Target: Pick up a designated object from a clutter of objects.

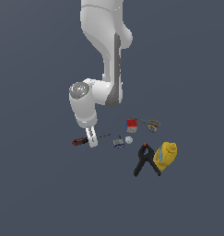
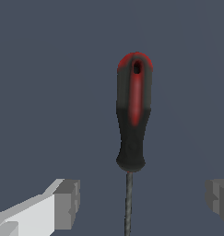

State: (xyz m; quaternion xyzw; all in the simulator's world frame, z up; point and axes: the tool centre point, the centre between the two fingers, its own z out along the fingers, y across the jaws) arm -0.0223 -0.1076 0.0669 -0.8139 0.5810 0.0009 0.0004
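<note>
Beside the screwdriver (image 1: 81, 141), well apart from the clamp (image 1: 146, 160), the gripper (image 1: 91, 140) stands open, seemingly above the shaft.

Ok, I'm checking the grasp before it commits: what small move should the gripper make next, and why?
Probably lower further toward the screwdriver before closing. In the wrist view the gripper is open, with one finger on each side of the thin shaft just past the handle. In the exterior view it is still above the table. The fingers aren't fully down, so lower slightly first.
</note>
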